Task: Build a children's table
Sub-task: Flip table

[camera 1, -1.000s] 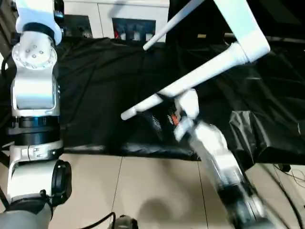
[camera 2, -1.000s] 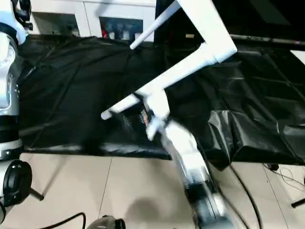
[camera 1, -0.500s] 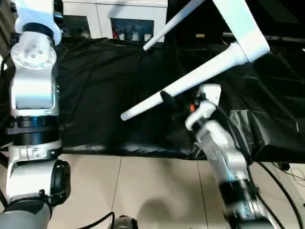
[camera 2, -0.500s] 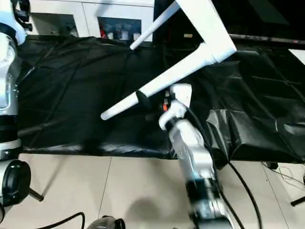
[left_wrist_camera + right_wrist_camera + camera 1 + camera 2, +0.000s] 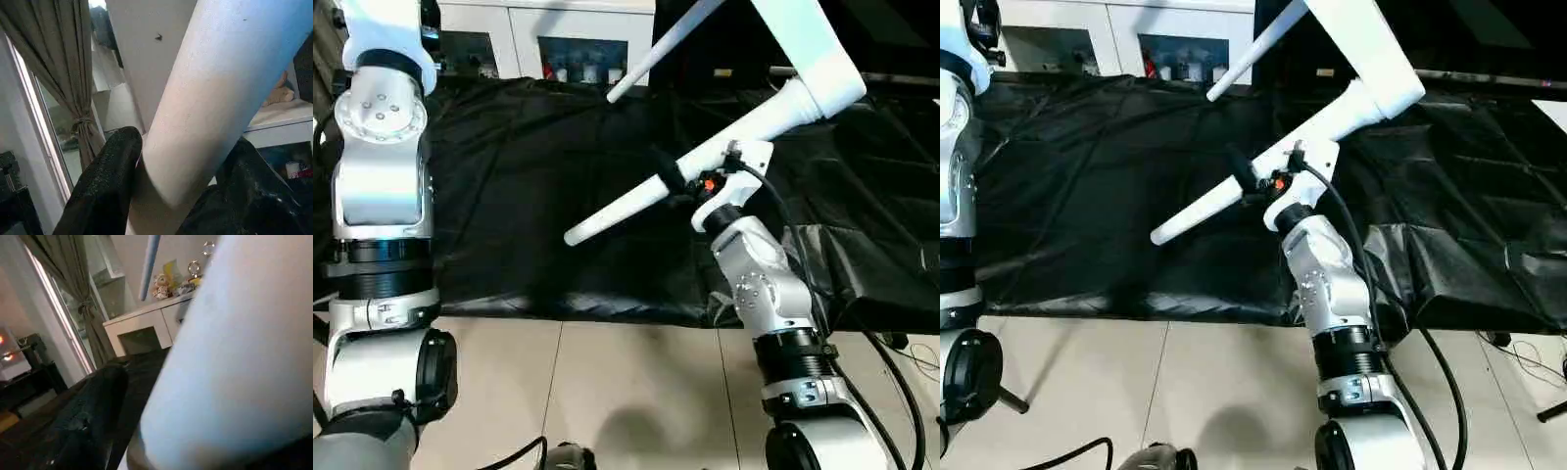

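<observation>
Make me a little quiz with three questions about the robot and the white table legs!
1. True or false: the right pincer is at the near leg.
2. What covers the surface under that leg: A black sheet, B carpet, C grass?
3. What do the left pincer's fingers straddle?

Key: 1 true. 2 A. 3 a white leg.

Both tools [image 5: 677,182] clamped, arms raised
</observation>
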